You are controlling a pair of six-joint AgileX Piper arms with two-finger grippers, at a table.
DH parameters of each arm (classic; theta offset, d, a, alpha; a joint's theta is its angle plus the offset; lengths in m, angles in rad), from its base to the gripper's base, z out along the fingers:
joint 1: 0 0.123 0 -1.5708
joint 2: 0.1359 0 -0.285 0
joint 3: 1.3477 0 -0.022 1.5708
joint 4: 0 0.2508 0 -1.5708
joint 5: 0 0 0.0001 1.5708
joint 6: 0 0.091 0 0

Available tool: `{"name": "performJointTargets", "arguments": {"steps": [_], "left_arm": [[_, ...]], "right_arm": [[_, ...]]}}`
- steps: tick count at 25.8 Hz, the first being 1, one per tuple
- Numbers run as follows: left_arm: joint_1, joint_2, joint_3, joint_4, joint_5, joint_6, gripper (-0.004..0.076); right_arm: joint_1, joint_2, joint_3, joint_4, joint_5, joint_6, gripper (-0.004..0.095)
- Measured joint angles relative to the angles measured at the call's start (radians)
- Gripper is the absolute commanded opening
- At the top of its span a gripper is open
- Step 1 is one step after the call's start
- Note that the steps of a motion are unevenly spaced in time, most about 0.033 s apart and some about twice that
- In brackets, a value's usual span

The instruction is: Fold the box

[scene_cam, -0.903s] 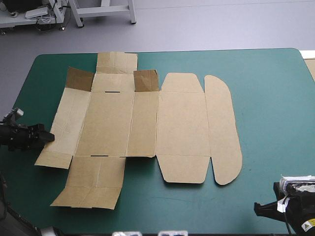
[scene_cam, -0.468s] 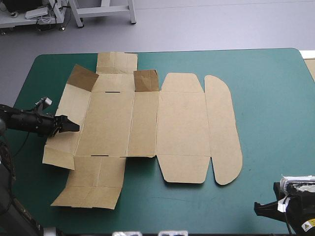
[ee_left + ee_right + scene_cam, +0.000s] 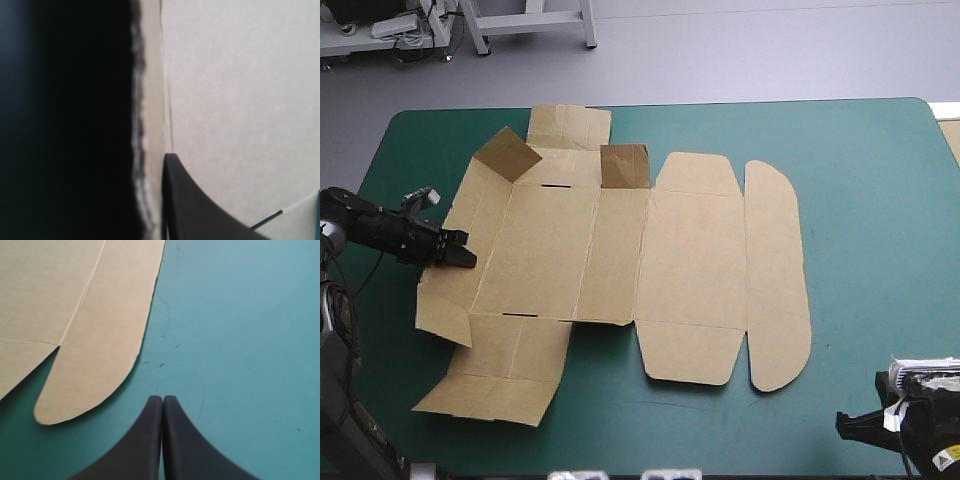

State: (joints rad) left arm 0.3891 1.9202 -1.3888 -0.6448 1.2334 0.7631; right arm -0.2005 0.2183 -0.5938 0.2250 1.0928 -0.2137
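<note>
Position of work: the box (image 3: 620, 250) lies unfolded on the table (image 3: 860, 200), covering the middle and reaching toward 9 o'clock. Most of the brown sheet is flat on the teal-green cover.

Raised parts:
- The left wall panel (image 3: 450, 295), at the 9 o'clock side of the sheet, is tilted up off the cover.
- The corner flap (image 3: 507, 152) at 11 o'clock stands up at an angle.
- A second small flap (image 3: 625, 165) at 12 o'clock also stands up and shows its darker face.

Flat parts: the rounded lid flap (image 3: 775, 275) at 3 o'clock and the near flap (image 3: 495, 370) at 7 o'clock.

Left gripper (image 3: 460, 255): at the 9 o'clock side of the box, clamped on the left wall panel. In the left wrist view the cut edge of the board (image 3: 240, 100) runs straight ahead, and one black finger (image 3: 200, 210) lies against the pale upper face just beside that edge. The far side of the edge is in darkness, so the second finger cannot be made out.

Right gripper (image 3: 850, 422): at the 5 o'clock corner of the table, well apart from the box. Its jaws are pressed together in one pointed arch (image 3: 163, 399) and hold nothing. The bare cover (image 3: 240, 315) lies under it, and the rounded lid flap (image 3: 100, 355) lies ahead of it, off to one side.
</note>
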Motion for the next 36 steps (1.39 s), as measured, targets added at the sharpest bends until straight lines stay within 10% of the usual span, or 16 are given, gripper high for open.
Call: {"name": "performJointTargets", "arguments": {"steps": [15, 36], "left_arm": [[-0.338, -0.257, -0.295, 0.247, -0.001, 0.119, -0.0009], [-1.160, -0.309, -0.330, 0.875, -0.275, 0.151, -0.0009]], "right_arm": [[0.000, 0.000, 0.000, 0.002, 0.000, 0.000, -0.0013], [0.000, 0.002, 0.000, 0.050, -0.031, -0.003, -0.0013]]}}
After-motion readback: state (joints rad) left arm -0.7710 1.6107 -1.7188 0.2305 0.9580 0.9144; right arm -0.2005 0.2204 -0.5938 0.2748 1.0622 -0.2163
